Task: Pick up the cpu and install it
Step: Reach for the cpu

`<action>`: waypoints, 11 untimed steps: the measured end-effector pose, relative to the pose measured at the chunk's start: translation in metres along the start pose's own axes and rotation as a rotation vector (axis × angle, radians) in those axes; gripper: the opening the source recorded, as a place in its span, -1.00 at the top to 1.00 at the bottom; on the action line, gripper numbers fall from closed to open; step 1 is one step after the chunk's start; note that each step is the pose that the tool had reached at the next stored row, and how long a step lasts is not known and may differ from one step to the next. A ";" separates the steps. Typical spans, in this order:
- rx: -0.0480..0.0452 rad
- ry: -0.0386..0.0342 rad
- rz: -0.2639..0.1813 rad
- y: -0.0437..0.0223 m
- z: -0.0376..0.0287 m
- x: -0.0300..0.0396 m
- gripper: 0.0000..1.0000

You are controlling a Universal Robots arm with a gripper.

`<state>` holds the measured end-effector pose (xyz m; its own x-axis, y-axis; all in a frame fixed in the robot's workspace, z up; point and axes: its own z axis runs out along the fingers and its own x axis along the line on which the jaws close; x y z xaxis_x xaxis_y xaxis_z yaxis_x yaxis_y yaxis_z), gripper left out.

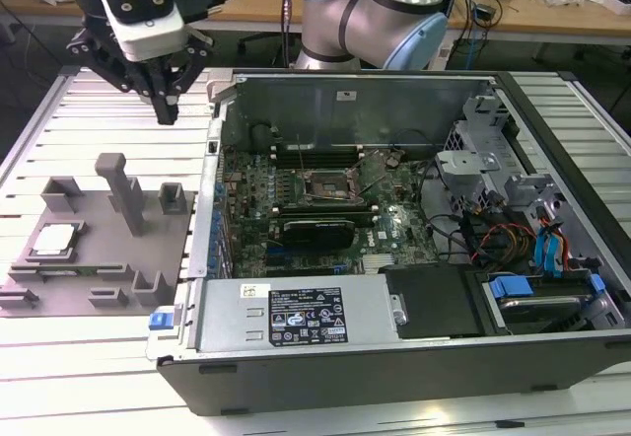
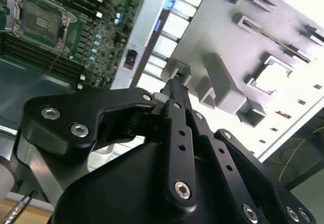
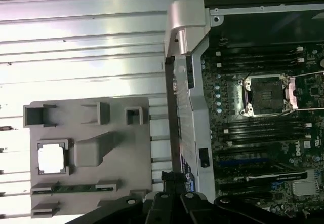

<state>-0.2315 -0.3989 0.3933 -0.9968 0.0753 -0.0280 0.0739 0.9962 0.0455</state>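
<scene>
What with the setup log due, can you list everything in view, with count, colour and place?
cpu: one, silvery-white, lying in a recess of the fixture plate.
fixture plate: one, grey, on the table at the exterior view's left of the case.
computer case: one, dark grey, open, on the table.
motherboard: one, green, inside the case.
socket: one, dark with metal rim, on the motherboard, no chip in it.
table: one, pale slatted metal.
robot arm: one, silver and light blue, behind the case.
tool: one, black, raised near the fixture plate, shut, holding nothing.
</scene>
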 end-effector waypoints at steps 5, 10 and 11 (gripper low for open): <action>-0.0001 -0.0022 0.000 -0.0011 -0.0005 0.0152 0.79; -0.0004 -0.0053 0.000 -0.0024 -0.0010 0.0332 0.79; -0.0004 -0.0057 0.000 -0.0026 -0.0011 0.0353 0.79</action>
<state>-0.2670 -0.3989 0.3932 -0.9966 0.0752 -0.0338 0.0736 0.9962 0.0459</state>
